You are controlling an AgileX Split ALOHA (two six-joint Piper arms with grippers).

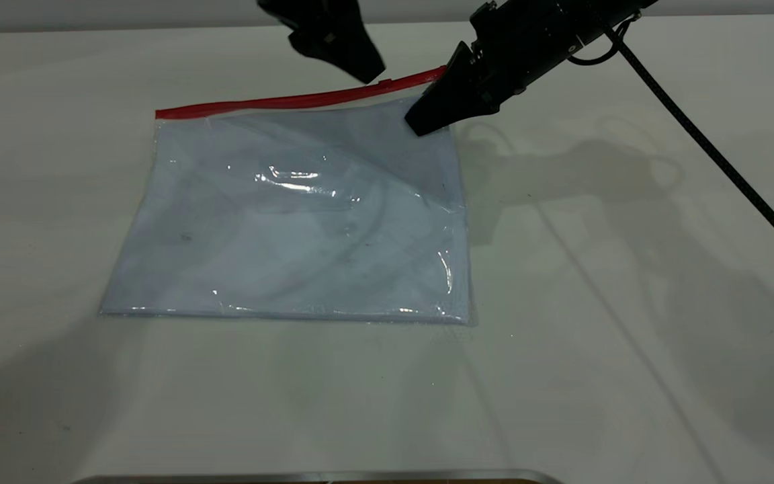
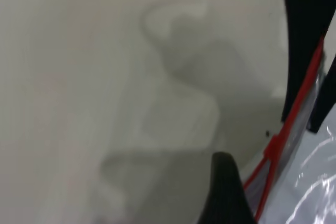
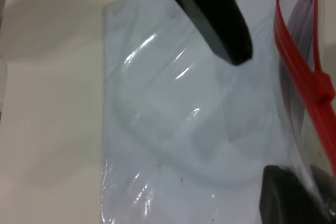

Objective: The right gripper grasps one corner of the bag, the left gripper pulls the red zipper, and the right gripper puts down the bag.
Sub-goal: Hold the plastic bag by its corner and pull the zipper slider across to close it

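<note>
The bag (image 1: 293, 215) corner is pinched and lifted by the right gripper (image 1: 427, 121); the left gripper (image 1: 367, 70), fingers spread, hovers beside the red zipper (image 1: 279, 102). Thin film may slip during the pull.

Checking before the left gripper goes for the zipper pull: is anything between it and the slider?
Nothing visible. The left gripper hovers just above the red zipper, its slider lying exposed beside it. The right gripper is at the bag corner, off to the side.
</note>
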